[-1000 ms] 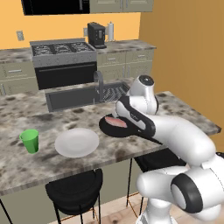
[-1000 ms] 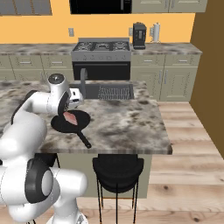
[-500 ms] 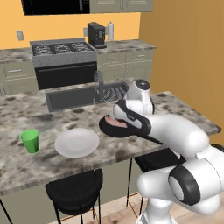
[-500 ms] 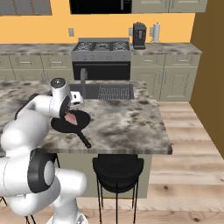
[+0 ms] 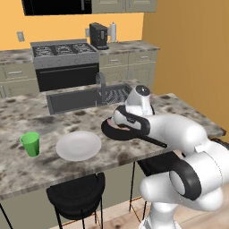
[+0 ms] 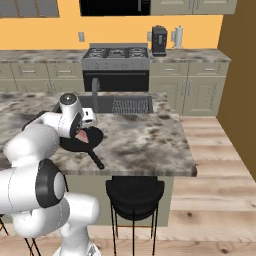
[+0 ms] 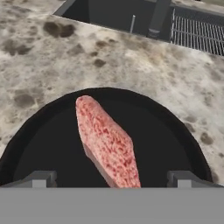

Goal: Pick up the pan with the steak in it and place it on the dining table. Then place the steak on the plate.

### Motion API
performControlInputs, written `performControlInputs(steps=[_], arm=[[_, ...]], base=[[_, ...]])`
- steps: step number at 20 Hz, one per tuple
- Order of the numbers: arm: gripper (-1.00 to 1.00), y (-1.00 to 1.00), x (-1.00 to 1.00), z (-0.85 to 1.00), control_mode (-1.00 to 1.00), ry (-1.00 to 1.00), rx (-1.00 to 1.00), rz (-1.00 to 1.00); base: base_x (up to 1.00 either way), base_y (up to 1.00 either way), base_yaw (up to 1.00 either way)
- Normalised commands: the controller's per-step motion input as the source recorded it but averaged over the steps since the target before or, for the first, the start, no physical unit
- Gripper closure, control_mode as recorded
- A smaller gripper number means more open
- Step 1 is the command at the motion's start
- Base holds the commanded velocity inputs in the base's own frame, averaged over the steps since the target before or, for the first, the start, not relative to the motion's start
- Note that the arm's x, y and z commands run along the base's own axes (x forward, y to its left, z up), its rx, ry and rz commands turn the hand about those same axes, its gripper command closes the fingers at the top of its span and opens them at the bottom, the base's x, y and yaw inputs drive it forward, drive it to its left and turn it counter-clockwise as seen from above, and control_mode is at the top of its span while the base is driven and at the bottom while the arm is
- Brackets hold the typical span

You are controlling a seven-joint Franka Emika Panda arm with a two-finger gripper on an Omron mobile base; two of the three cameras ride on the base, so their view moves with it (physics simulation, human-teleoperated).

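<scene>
The black pan [image 5: 115, 133] sits on the dining table [image 5: 31, 172], its long handle [image 5: 152, 141] pointing toward the front edge. The pinkish-red steak [image 7: 107, 142] lies slanted across the pan's base [image 7: 48, 146]. My gripper [image 7: 113, 179] hovers low over the pan, open, with one fingertip on each side of the steak's near end and not touching it. From the right base view the gripper [image 6: 83, 131] hangs just above the steak [image 6: 80, 136] and pan [image 6: 86, 145]. The white plate [image 5: 78, 145] rests empty on the table left of the pan.
A small green cup [image 5: 30, 144] stands left of the plate. The inset sink [image 5: 76, 100] with its faucet [image 5: 99, 86] lies just behind the pan. Black bar stools [image 5: 76, 197] stand under the front edge. The stove [image 5: 65, 51] is at the back wall.
My arm has folded down a little and the hand has sunk closer to the pan. The pan, steak and plate have stayed where they were.
</scene>
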Motion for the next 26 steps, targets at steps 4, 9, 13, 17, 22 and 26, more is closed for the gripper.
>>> performControlInputs(steps=[4, 9, 13, 17, 22, 26], arm=[[-1.00, 0.02, 0.15, -0.20, -1.00, 0.00, 0.00, 0.00], [-1.00, 0.00, 0.14, -0.20, -1.00, 0.00, 0.00, 0.00], [-1.00, 0.00, 0.11, -0.19, -1.00, 0.00, 0.00, 0.00], [-1.00, 0.00, 0.13, -0.19, -1.00, 0.00, 0.00, 0.00], [-1.00, 0.00, 0.14, -0.18, -1.00, -0.01, 0.00, 0.00], [-1.00, 0.00, 0.12, -0.21, -1.00, 0.00, 0.00, 0.00]], base=[[0.00, 0.00, 0.00], [0.00, 0.00, 0.00], [0.00, 0.00, 0.00], [0.00, 0.00, 0.00], [0.00, 0.00, 0.00], [0.00, 0.00, 0.00]])
